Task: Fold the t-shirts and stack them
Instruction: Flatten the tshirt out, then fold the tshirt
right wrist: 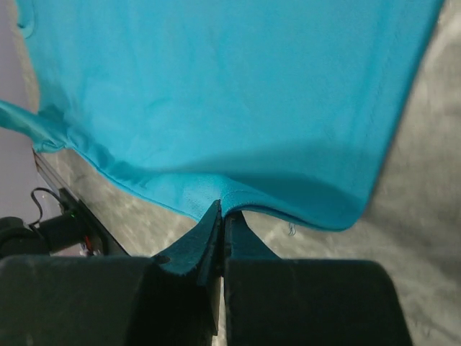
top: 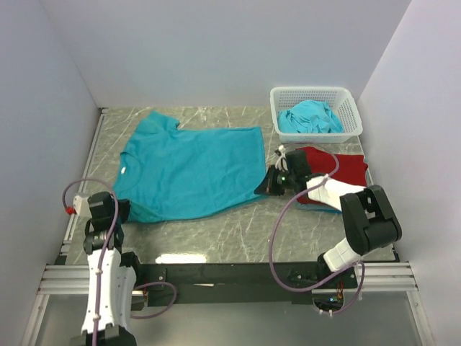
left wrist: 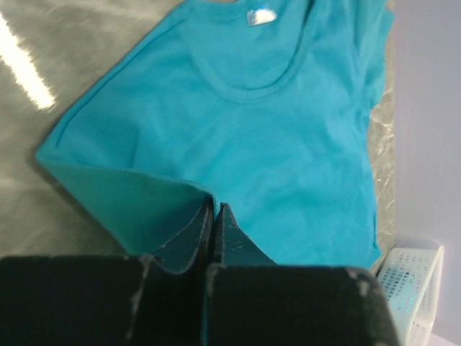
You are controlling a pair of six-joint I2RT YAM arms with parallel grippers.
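Observation:
A teal t-shirt (top: 191,169) lies spread flat across the table, collar to the left. My left gripper (top: 121,210) is shut on its near-left sleeve edge; in the left wrist view the fabric (left wrist: 288,137) is pinched at the gripper (left wrist: 215,207). At the shirt's near-right hem corner my right gripper (top: 265,186) is shut too, and the right wrist view shows the hem (right wrist: 238,94) lifted slightly at the gripper (right wrist: 222,205). A folded deep red t-shirt (top: 344,167) lies at the right, partly under the right arm. Another teal t-shirt (top: 311,119) is bunched in the basket.
The white lattice basket (top: 310,91) stands at the back right, its corner also in the left wrist view (left wrist: 418,288). White walls close in the left, back and right sides. A metal rail (top: 230,274) runs along the near table edge.

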